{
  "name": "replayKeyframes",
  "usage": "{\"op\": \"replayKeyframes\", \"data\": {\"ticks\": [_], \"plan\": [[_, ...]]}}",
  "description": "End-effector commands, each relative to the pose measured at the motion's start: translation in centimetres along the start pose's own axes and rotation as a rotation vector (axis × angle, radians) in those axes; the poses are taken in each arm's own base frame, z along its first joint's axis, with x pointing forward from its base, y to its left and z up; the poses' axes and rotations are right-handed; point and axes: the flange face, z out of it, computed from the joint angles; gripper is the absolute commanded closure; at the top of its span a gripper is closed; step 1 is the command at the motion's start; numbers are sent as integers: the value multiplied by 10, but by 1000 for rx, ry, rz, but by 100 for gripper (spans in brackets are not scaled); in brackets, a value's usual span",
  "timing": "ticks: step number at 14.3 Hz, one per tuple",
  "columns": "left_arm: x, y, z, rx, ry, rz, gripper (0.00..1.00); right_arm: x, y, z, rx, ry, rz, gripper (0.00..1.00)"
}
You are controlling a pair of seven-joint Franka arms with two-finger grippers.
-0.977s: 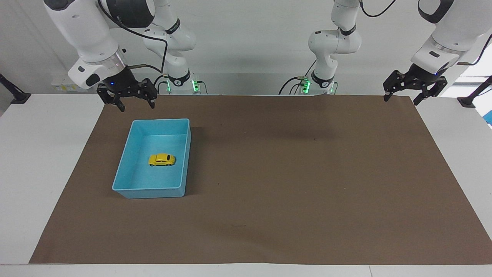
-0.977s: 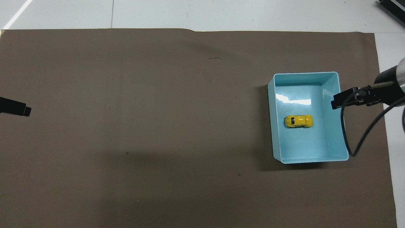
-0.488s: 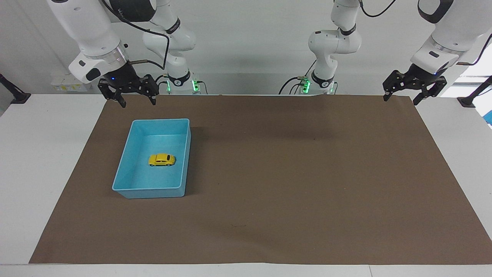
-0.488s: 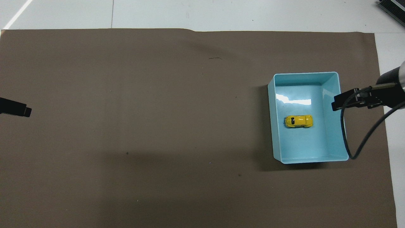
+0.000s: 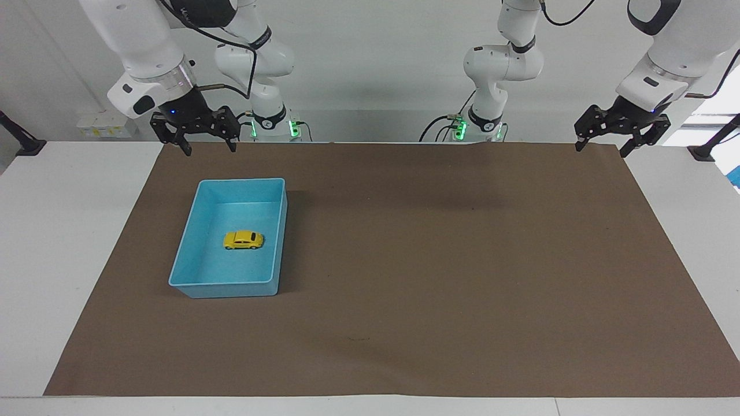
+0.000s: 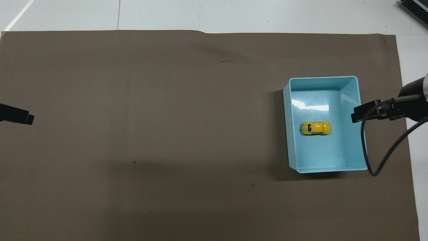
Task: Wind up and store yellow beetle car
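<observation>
Your right gripper [image 5: 196,140] had lifted back from the blue tray [image 5: 278,231], fingers spread and empty; the left gripper [image 5: 621,132] waited, fingers open too. The yellow beetle car [image 5: 243,240] sat in the tray, apparently stored; nothing more seemed needed.

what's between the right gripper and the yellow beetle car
In the facing view, a strip of brown mat, then the blue tray's wall nearest the robots, separates the open right gripper from the yellow beetle car.

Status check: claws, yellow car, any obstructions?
Left claw open, empty, raised at its table end. Right claw open, empty, above brown mat. Tiny yellow beetle toy car in blue plastic tray. Nothing in the way.
</observation>
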Motion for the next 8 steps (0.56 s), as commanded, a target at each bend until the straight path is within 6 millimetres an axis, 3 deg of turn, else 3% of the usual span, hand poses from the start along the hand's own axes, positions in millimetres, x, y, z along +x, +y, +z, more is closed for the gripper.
{"op": "replayKeyframes", "data": {"ticks": [1,8], "plan": [[-3,-1,-1,6,-10,-7,0,-14,-2,4,-4,16,28,0],[-4,0,0,3,-14,-7,0,-9,2,1,-9,25,-22,0]]}}
